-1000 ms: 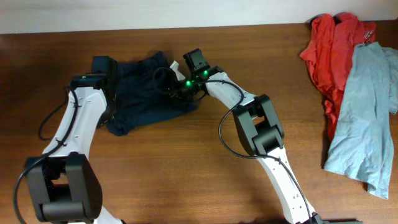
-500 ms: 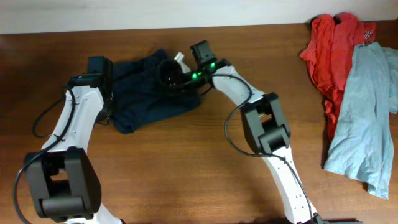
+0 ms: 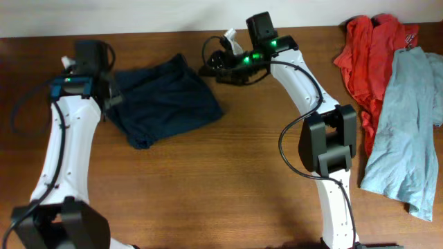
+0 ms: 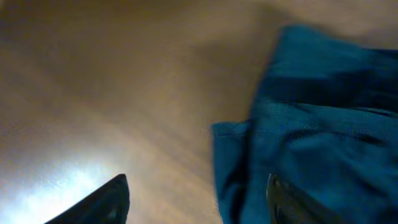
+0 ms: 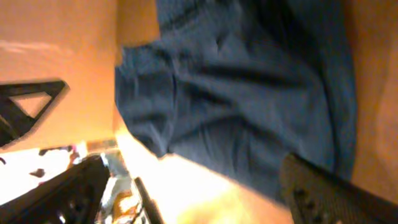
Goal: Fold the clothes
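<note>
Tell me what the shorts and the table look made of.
Shorts: soft woven cloth, possibly cotton, matte navy; it lies limp with creases and folds. Table: wood or wood veneer, smooth with a slight sheen; brown grain streaks show, and the wrist views catch glare on it.

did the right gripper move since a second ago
Yes: the right gripper has drawn off the shorts, toward the table's far edge and the red garment.

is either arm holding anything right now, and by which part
Nothing is held. The left gripper and the right gripper both have their fingers spread and empty, and the shorts lie free on the table.
</note>
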Controlling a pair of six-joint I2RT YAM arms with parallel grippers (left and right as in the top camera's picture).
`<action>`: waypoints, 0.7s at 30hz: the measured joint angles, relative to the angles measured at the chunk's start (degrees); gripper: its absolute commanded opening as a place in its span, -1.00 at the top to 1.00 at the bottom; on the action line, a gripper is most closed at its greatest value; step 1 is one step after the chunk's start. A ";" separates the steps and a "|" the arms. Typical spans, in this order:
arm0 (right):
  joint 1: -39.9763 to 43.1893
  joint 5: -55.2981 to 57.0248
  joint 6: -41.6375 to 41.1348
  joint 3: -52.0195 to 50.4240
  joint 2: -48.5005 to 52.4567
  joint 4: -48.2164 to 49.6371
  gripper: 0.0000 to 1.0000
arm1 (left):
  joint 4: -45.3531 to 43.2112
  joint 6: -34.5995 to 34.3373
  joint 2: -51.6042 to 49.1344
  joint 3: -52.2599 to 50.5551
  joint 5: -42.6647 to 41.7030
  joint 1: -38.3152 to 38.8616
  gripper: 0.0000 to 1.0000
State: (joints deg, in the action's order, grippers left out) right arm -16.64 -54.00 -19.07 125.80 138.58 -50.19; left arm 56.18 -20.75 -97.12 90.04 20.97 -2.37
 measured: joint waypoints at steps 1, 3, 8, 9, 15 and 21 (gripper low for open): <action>0.02 0.50 -0.28 -0.13 0.00 -2.05 -0.96 | -0.50 2.56 0.31 0.61 -1.46 0.04 -0.54; -0.11 1.95 -1.64 -0.59 0.00 -5.88 -0.99 | -1.66 8.33 0.55 1.25 -5.29 0.37 -0.60; -1.05 4.76 -5.18 -1.07 0.00 -9.86 -1.00 | -2.97 20.31 0.48 1.36 -12.44 2.38 -0.63; -1.42 5.14 -6.27 -1.14 0.00 -10.32 -1.00 | -3.34 22.12 0.35 1.36 -13.11 2.86 -0.63; -5.09 6.16 -11.54 -1.20 0.00 -11.04 -0.96 | -5.66 28.74 -4.13 1.38 -15.21 4.46 -0.63; -9.03 8.68 -14.82 -1.20 0.00 -11.10 -0.94 | -6.93 27.50 -11.04 1.38 -16.87 3.06 -0.54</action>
State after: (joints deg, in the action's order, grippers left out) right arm -25.67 -45.32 -33.89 124.60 138.58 -61.30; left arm 49.25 6.74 -108.16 91.42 4.10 0.69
